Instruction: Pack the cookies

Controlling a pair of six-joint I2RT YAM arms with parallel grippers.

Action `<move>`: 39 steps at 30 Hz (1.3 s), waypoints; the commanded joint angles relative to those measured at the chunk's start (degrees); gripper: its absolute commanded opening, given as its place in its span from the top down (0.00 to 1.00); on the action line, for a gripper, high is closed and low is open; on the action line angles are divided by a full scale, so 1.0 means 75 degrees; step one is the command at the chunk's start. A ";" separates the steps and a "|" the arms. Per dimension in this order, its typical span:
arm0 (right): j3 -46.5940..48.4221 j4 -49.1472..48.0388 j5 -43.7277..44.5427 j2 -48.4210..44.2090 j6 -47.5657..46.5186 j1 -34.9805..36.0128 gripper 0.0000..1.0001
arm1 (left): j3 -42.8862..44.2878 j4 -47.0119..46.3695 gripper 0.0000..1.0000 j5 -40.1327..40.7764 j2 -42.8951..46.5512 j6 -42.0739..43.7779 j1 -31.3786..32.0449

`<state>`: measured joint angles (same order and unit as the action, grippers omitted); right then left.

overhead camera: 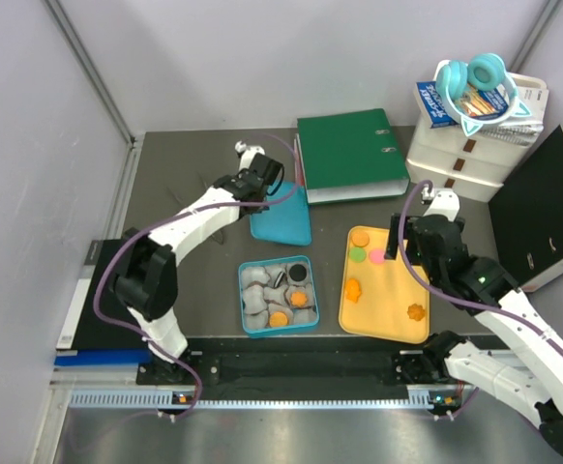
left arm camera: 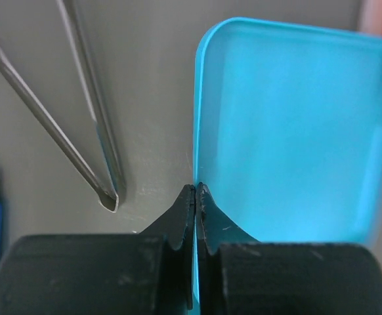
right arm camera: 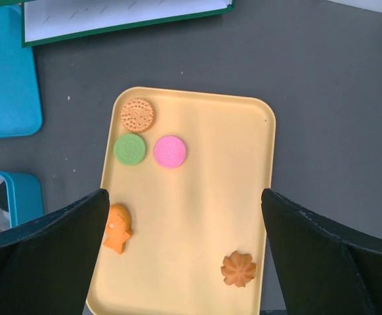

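Note:
The cookies lie on a flat yellow tray [overhead camera: 390, 314]: a round orange one [right arm camera: 137, 115], a green one [right arm camera: 130, 149], a pink one [right arm camera: 170, 151], an orange fish-shaped one [right arm camera: 117, 228] and an orange flower one [right arm camera: 238, 268]. A black cookie [overhead camera: 299, 275] and two orange ones [overhead camera: 299, 300] sit in paper liners in the blue box [overhead camera: 244, 295]. My right gripper [right arm camera: 184, 197] is open and empty above the tray, also in the top view [overhead camera: 400, 249]. My left gripper [left arm camera: 196, 188] is shut on the left edge of the teal lid [left arm camera: 289, 131], behind the box [overhead camera: 270, 186].
A green binder [overhead camera: 351, 155] lies at the back. White drawers [overhead camera: 460, 159] with headphones [overhead camera: 470, 82] on top and a black binder [overhead camera: 543, 208] stand at the right. Thin metal tweezers [left arm camera: 102, 170] lie left of the lid.

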<state>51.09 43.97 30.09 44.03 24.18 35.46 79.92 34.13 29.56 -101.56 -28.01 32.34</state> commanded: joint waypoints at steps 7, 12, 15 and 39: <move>0.0559 -0.0811 -0.0752 0.0094 0.0161 0.0053 0.01 | 0.0735 0.0160 1.00 -0.0950 0.1435 -0.0085 -0.0034; 0.0606 -0.1220 -0.1981 0.0316 0.0571 -0.0052 0.01 | 0.0454 -0.0259 1.00 -0.2052 0.1868 -0.0297 -0.0034; 0.0641 -0.1584 -0.2780 0.0410 0.0840 -0.0333 0.01 | 0.0301 -0.0285 1.00 -0.2359 0.2185 -0.0379 -0.0034; 0.0056 -0.2697 -0.4549 0.0621 0.1731 -0.0790 0.01 | -0.1258 -0.1104 1.00 -0.4374 0.3967 -0.0578 -0.0023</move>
<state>52.77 30.46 2.72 48.90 33.69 31.83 70.11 35.29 3.33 -75.57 -29.67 32.12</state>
